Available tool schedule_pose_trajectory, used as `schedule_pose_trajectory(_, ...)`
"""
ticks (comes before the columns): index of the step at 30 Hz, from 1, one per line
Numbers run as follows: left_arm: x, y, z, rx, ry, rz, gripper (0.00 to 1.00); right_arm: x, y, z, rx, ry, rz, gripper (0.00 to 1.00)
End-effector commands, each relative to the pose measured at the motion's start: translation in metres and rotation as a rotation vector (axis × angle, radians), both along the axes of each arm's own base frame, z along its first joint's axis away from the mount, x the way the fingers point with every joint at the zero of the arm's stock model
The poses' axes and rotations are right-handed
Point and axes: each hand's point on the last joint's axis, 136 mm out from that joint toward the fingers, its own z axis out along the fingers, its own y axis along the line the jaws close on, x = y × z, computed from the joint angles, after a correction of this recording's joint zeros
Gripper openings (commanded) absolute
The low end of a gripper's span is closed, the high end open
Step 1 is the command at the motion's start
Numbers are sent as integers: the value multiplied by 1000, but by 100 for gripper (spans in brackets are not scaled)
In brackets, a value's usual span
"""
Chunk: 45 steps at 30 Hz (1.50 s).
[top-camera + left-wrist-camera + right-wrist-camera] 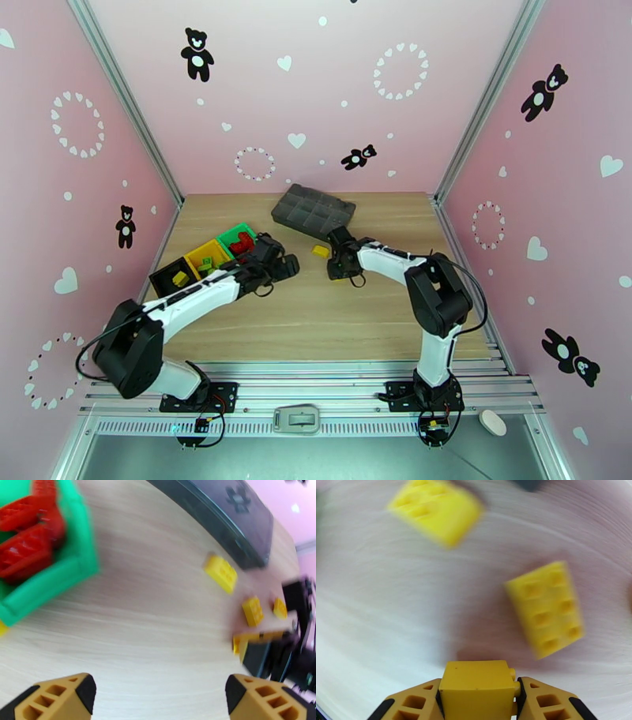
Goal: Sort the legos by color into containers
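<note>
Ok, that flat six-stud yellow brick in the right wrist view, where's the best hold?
Take the six-stud yellow brick across its two long side walls, coming straight down from above. It lies flat, studs up, with bare table along both long sides, and its width is the narrower span.

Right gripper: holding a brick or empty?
Holding. The right gripper has a yellow brick clamped between its fingers, touching both.

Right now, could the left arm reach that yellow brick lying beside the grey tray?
Probably yes. The left gripper is open, with bare table between it and the yellow brick. The right gripper, gripping another brick nearby, could crowd it.
</note>
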Motion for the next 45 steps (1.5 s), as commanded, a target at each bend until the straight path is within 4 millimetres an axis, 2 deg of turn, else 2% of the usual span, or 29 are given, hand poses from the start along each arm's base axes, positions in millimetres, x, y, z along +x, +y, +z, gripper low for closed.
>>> schedule_pose_trajectory(1, -5, 39, 3, -18, 23, 80, 94, -11, 58, 32, 140, -24, 71, 33)
schedule_pose_trajectory(6, -6, 106, 14, -88, 7, 238, 95, -35, 148, 50, 276, -10, 204, 33)
schedule_pose_trajectory(9, -4, 146, 29, -138, -26, 337, 95, -48, 199, 60, 357, 9, 279, 33)
schedule_pose_trajectory(10, -9, 158, 20, -152, -6, 368, 95, -51, 214, 64, 388, 15, 299, 33)
schedule_pose_trajectory(11, -10, 171, 21, -173, -12, 404, 95, -55, 229, 66, 424, 28, 320, 33)
schedule_pose_trajectory(14, -11, 205, 25, -231, -31, 500, 95, -62, 268, 77, 520, 49, 369, 33)
schedule_pose_trajectory(20, -13, 255, 39, -281, -79, 634, 96, -71, 328, 94, 685, 71, 451, 33)
schedule_pose_trajectory(26, -7, 280, 58, -286, -107, 680, 96, -84, 380, 102, 810, 73, 528, 32)
schedule_pose_trajectory(32, -15, 317, 82, -320, -159, 764, 95, -93, 420, 106, 936, 72, 582, 31)
schedule_pose_trajectory(38, -23, 331, 98, -335, -186, 788, 95, -100, 441, 110, 998, 2, 619, 32)
schedule_pose_trajectory(45, -26, 328, 105, -355, -190, 776, 95, -86, 458, 103, 1014, -114, 572, 39)
